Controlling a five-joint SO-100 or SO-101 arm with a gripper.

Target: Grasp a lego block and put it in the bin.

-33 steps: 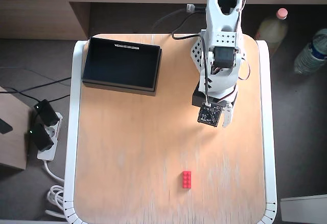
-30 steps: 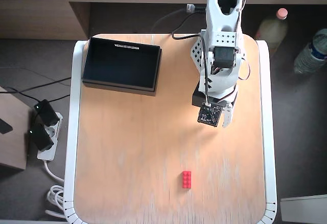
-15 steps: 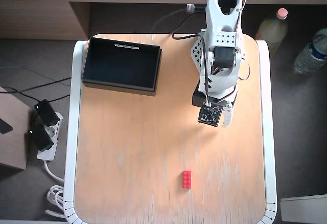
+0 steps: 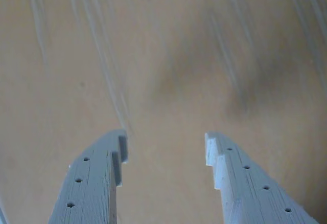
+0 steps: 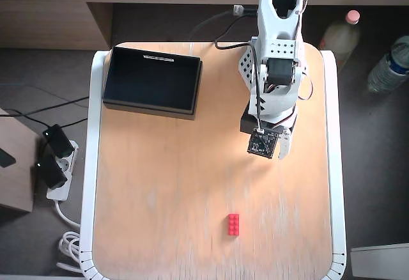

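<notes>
The red lego block (image 5: pixel 233 224) lies flat on the wooden table near the front edge in the overhead view; the wrist view does not show it. The black bin (image 5: pixel 152 79) stands at the table's back left, its dark inside empty. My gripper (image 5: pixel 275 149) hangs over the middle right of the table, well behind the block and to the right of the bin. In the wrist view the gripper (image 4: pixel 166 143) is open, with only bare, blurred wood between its two grey fingers (image 4: pixel 99 175).
The arm's white base (image 5: pixel 276 50) stands at the table's back right. The table (image 5: pixel 160 197) has a white rim. Two bottles (image 5: pixel 339 34) stand on the floor to the right, and a power strip with cables (image 5: pixel 54 165) lies to the left.
</notes>
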